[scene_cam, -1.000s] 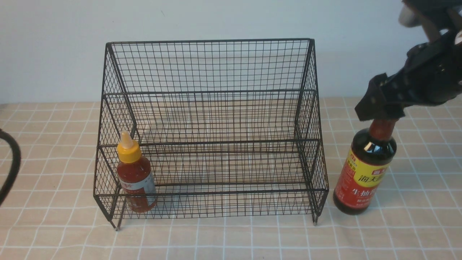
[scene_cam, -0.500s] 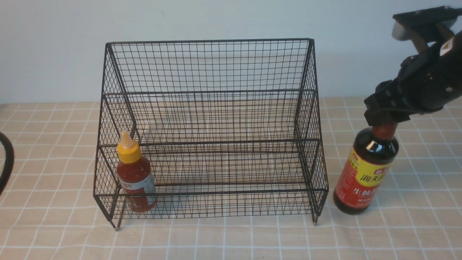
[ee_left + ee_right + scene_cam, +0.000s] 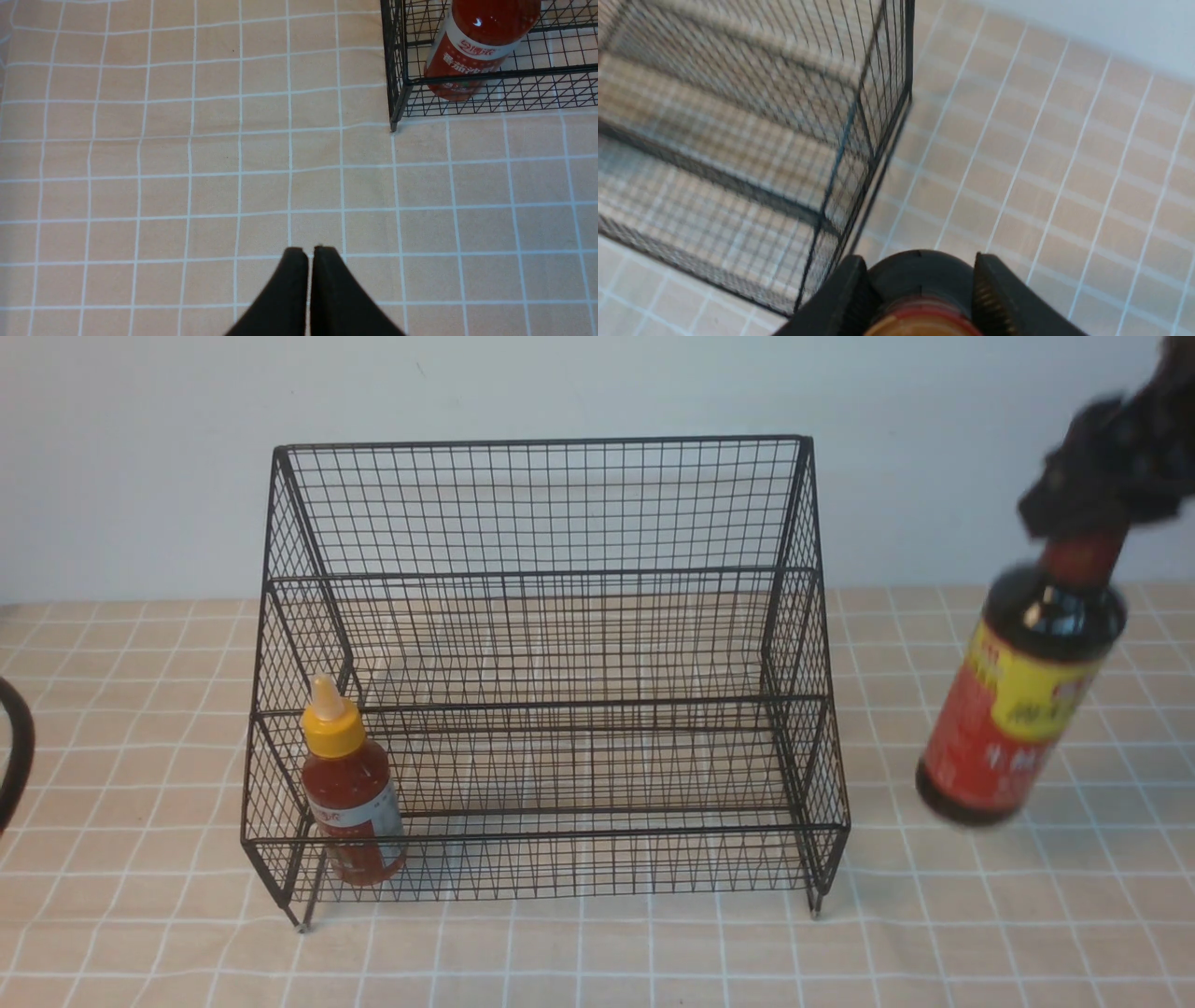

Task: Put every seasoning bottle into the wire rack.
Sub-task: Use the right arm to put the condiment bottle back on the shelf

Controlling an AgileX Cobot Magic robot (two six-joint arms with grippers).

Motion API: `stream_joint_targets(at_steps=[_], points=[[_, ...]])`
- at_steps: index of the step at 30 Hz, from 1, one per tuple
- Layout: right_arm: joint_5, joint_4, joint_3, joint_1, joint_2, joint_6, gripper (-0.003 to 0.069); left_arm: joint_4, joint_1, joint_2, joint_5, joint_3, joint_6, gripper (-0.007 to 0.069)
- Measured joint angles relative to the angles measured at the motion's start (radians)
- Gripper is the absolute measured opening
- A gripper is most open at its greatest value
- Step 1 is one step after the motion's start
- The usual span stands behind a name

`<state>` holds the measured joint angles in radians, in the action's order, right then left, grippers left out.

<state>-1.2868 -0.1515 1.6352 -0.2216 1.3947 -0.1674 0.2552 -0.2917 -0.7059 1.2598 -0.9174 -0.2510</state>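
The right gripper [image 3: 1081,534] clamps the red neck of the tall dark soy-sauce bottle [image 3: 1018,709], which hangs tilted near the right edge of the desk [image 3: 1074,933], outside the black wire-mesh stepped rack [image 3: 551,504]. The small red yellow-capped squeeze bottle [image 3: 350,793] stands in the rack's lower front-left corner. The left gripper [image 3: 310,254] has its jaws pressed together, empty.

Two seasoning bottles (red sauce bottle [image 3: 350,793], soy-sauce bottle [image 3: 1018,709]), one wire rack [image 3: 541,573].
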Motion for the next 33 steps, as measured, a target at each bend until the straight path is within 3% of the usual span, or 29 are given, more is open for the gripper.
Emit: stream_joint_targets(at_steps=[8, 18, 26, 33], points=[[-0.007, -0.102, 0.199, 0.000, -0.001, -0.050, 0.0274, -0.001, 0.000, 0.000, 0.000, 0.000, 0.000, -0.0007], [0.015, -0.282, 0.236, -0.008, 0.073, -0.087, 0.0274, -0.001, 0.000, 0.000, 0.000, 0.000, 0.000, -0.0007], [0.139, -0.272, 0.236, -0.098, 0.144, -0.110, 0.0274, -0.001, 0.000, 0.000, 0.000, 0.000, 0.000, -0.0007], [0.221, -0.273, 0.236, -0.120, 0.191, -0.110, 0.0274, -0.002, 0.000, 0.000, 0.000, 0.000, 0.000, -0.0007]])
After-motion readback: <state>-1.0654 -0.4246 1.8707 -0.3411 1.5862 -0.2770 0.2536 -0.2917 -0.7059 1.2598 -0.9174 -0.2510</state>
